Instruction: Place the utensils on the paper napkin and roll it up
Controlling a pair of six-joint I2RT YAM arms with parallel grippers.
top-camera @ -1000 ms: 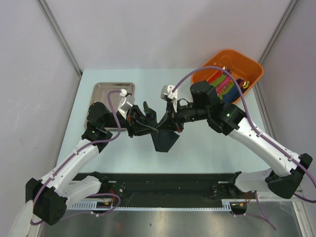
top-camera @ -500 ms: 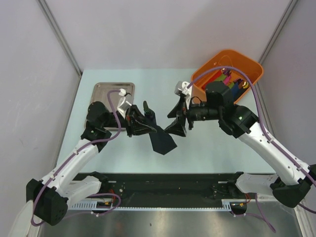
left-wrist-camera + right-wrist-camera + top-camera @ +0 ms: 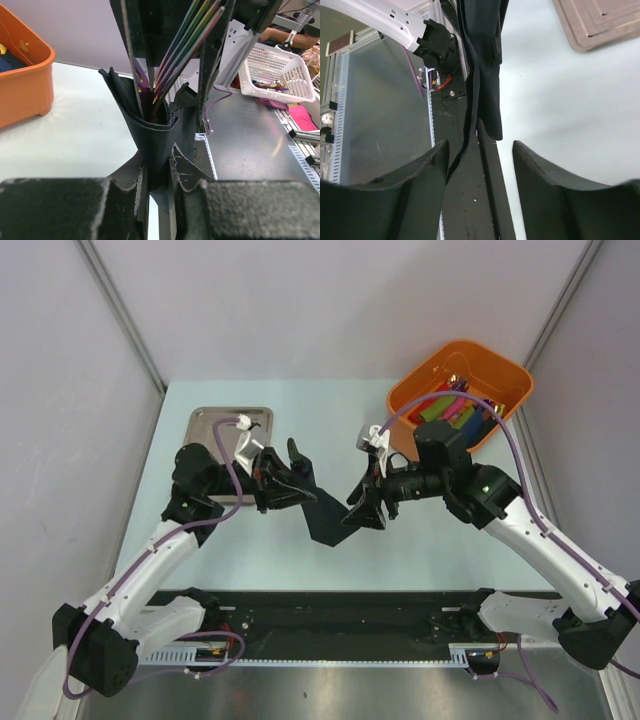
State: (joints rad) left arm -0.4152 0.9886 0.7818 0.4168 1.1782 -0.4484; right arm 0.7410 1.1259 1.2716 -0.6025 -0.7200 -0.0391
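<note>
The black paper napkin (image 3: 327, 524) is wrapped into a loose cone round the utensils (image 3: 186, 44), whose iridescent green-purple handles stick out of its mouth in the left wrist view. My left gripper (image 3: 303, 493) is shut on the narrow end of the napkin (image 3: 150, 132), holding it above the table; the jaws (image 3: 157, 172) pinch the paper. My right gripper (image 3: 362, 514) stands open beside the napkin's lower right end. In the right wrist view a fold of the napkin (image 3: 487, 85) hangs between the spread fingers (image 3: 422, 172) without being pinched. The utensils' handle tips show in the top view.
A steel tray (image 3: 222, 425) lies at the back left, partly behind my left arm. An orange bin (image 3: 505, 375) with coloured napkin rolls stands at the back right, just behind my right arm. The black rail (image 3: 330, 625) runs along the table's near edge.
My right gripper has opened, let go of the napkin and drawn back to the right and slightly nearer. The left gripper keeps its hold, and the napkin now hangs from it alone.
</note>
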